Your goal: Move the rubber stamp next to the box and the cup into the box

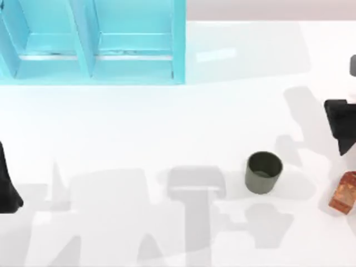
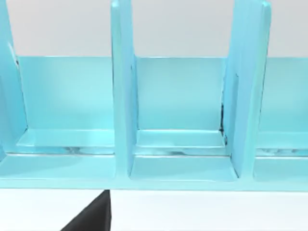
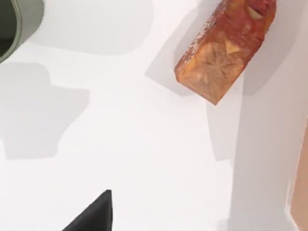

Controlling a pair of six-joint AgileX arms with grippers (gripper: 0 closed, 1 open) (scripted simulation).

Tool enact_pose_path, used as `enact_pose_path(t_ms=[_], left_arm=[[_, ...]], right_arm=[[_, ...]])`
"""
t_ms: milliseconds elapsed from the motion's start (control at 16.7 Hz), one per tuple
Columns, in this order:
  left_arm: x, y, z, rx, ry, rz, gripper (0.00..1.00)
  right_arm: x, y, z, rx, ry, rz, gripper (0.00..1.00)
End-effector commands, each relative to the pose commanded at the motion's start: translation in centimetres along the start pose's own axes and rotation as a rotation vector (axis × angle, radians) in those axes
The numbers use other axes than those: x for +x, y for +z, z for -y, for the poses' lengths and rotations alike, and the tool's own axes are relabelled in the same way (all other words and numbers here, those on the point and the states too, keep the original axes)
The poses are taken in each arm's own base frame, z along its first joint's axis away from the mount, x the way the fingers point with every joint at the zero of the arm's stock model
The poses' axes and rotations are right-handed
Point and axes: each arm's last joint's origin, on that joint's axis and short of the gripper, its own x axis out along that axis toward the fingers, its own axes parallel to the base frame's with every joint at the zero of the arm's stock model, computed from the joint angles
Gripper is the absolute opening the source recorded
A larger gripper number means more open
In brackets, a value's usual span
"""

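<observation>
Lying tilted, mottled orange-red rubber stamp [image 1: 343, 192], perhaps speckled

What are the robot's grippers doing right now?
Left gripper: at the table's left edge, holding nothing.
Right gripper: at the right edge above the rubber stamp, holding nothing.

Rendered simulation, not a real room. Bare, flat white table [image 1: 167, 139] with hard-edged shadows. Plain turquoise box [image 1: 94, 44] with dividers, no surrounding furnishings.
</observation>
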Motion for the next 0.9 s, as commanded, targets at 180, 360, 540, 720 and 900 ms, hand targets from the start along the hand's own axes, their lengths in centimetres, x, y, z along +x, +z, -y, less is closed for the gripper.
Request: enact_pose_path(t_ms=[180,360,540,720,900], left_arm=[[0.0,0.0,0.0,0.000,0.000,0.000,1.00],[0.0,0.0,0.0,0.000,0.000,0.000,1.00],[0.0,0.0,0.0,0.000,0.000,0.000,1.00],[0.0,0.0,0.0,0.000,0.000,0.000,1.00],[0.0,0.0,0.0,0.000,0.000,0.000,1.00]], right_arm=[[-0.7,-0.2,0.1,0.000,0.004,0.011,1.00],[-0.5,-0.1,-0.1,-0.004,0.003,0.007,1.00],[0.7,1.1,-2.3,-0.020,0.000,-0.001,1.00],[2.7,2.7,-6.0,-0.021,0.003,0.000,1.00],[4.6,3.8,-9.1,-0.004,0.012,0.008,1.00]])
